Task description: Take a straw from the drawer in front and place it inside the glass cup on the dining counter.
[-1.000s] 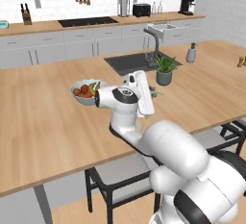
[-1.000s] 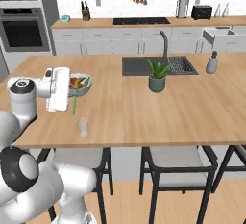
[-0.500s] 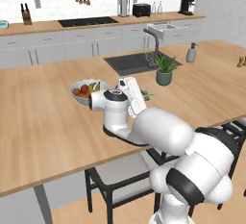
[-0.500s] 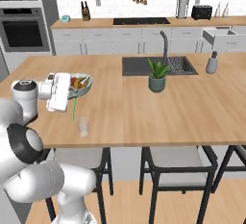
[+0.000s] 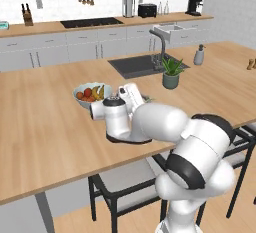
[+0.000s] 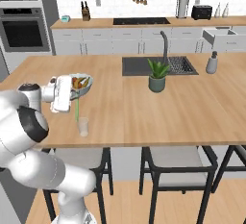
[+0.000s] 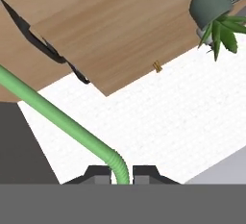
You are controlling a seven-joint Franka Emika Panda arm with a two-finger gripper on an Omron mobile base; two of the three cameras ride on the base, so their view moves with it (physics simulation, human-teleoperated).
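While my jaws pinch its bent upper end, the thin light-green straw (image 6: pixel 76 108) hangs nearly upright from my gripper (image 6: pixel 72 95), tip pointing down just above the small clear glass tumbler (image 6: pixel 83 126). That tumbler stands near the front edge of the light-wood counter (image 6: pixel 192 112), with bare wood stretching rightward.

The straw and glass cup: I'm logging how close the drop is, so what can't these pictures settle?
- Left base view: the arm hides the glass cup.
- Right base view: whether the straw tip is over the rim, too small.
- Hand view: straw's far end cut off by the edge.
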